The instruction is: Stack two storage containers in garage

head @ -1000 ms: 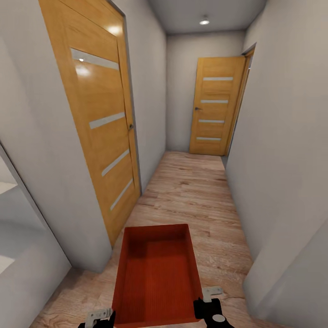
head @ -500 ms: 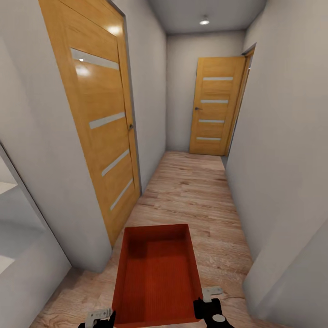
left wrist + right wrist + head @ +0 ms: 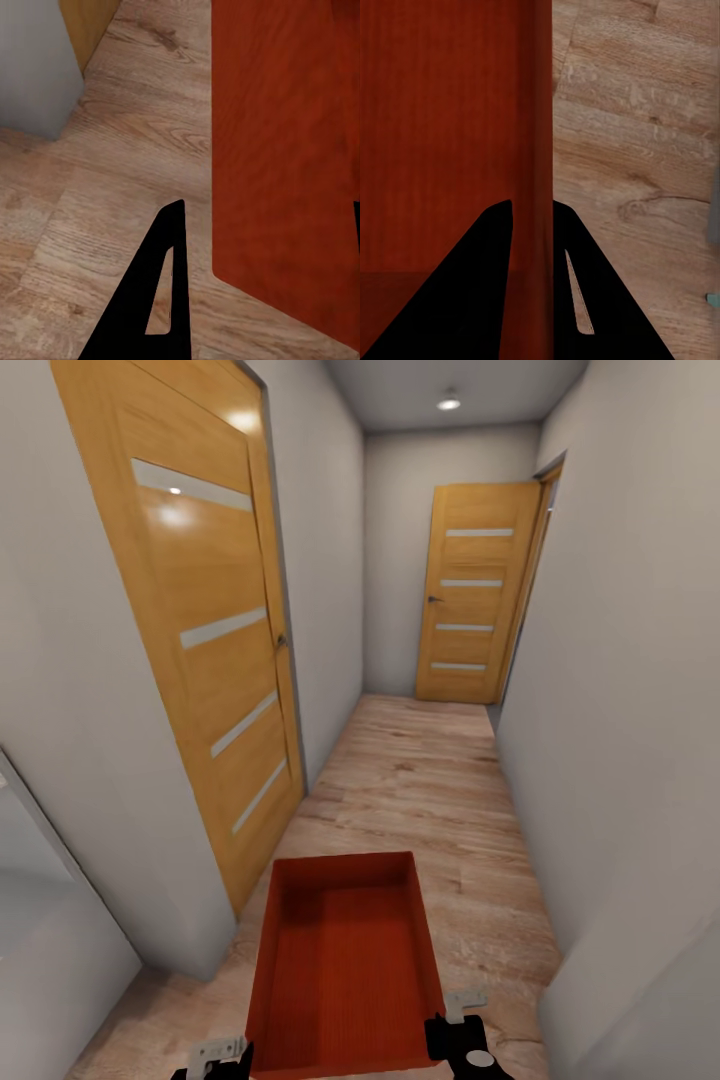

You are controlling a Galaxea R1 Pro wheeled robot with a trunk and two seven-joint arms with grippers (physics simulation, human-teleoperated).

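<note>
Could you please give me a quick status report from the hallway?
Right pincer shut on container wall; left pincer straddling the opposite wall. Container empty, carried low. Corridor ahead open; side door closed and far door open.

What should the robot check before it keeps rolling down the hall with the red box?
1. Right gripper clamped on the container wall: ok, one finger on each side of it.
2. Left gripper clamped on the other wall: cannot tell, its second finger is mostly out of frame.
3. Container level and empty: ok in the head view.
4. Wood floor ahead free of obstacles: ok.
5. Side door out of the way: ok, flat against the wall.
6. Far door open: ok.
</note>
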